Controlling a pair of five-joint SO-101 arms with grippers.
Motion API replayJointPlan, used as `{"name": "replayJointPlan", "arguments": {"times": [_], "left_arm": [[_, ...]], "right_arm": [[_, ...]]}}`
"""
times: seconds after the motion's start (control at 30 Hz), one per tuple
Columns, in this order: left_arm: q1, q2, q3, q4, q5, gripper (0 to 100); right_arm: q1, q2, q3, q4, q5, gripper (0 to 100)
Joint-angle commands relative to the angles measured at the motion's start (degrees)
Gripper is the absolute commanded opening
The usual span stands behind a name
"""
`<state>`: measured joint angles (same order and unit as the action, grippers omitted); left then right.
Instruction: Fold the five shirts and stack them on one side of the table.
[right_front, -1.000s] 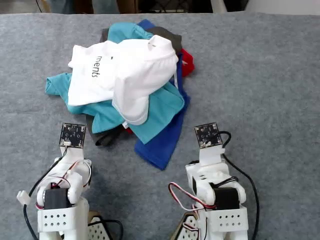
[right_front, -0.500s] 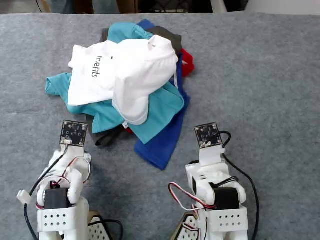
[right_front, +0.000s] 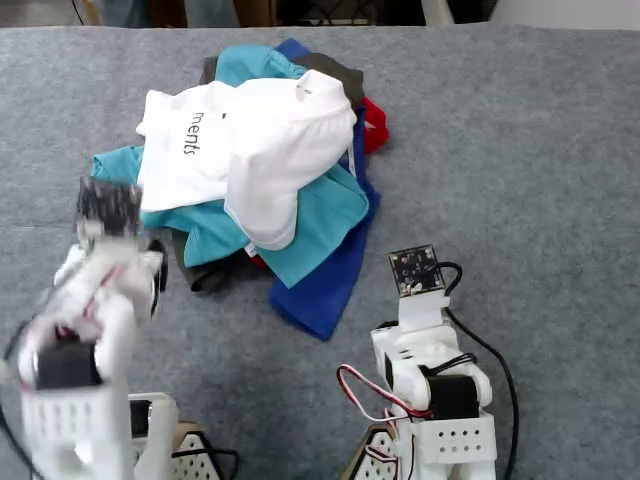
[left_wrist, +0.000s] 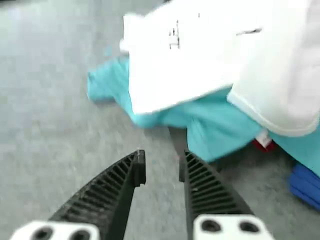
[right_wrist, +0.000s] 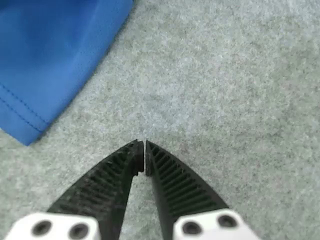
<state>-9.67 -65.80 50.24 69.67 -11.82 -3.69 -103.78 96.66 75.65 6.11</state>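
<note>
In the high view the left arm (right_front: 85, 300) is a smear, so its shape is hard to make out. The red shirt (right_front: 374, 125) peeks out at 3 o'clock of the pile (right_front: 260, 170); the rest is buried. The dark grey shirt (right_front: 335, 68) shows only bits at 1 and 7 o'clock. In the right wrist view the blue shirt (right_wrist: 50, 50) runs off the picture's edge. In the left wrist view the print (left_wrist: 173, 36) on the white shirt (left_wrist: 215, 55) is too fuzzy to read.

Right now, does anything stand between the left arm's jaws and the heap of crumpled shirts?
Nothing visible does. Ahead of the left arm's jaws, which stand slightly open, lies bare grey felt table cover, then the edge of the crumpled teal shirt under the white printed shirt.
</note>
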Motion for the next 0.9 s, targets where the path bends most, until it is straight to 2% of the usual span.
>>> {"name": "replayJointPlan", "arguments": {"times": [0.0,0.1,0.23,0.3,0.47,0.87], "left_arm": [[0.6,17.8,-15.3,6.5,3.7,16],[0.1,25.6,-20.0,8.2,3.6,16],[0.8,29.4,-19.9,7.6,4.5,16],[1.7,30.9,-17.5,3.7,7.6,17],[2.3,37.4,-10.2,-9.1,15.9,33],[3.4,57.1,-10.0,-21.3,25.8,33]], "right_arm": [[0.4,-4.5,-0.1,-0.8,-0.3,1.5],[0.4,-4.5,-0.1,-0.8,-0.3,1.5],[0.4,-4.5,-0.1,-0.8,-0.3,1.5],[0.4,-4.5,-0.1,-0.8,-0.3,1.5],[0.4,-4.5,-0.1,-0.8,-0.3,1.5],[0.4,-4.5,-0.1,-0.8,-0.3,1.5]]}}
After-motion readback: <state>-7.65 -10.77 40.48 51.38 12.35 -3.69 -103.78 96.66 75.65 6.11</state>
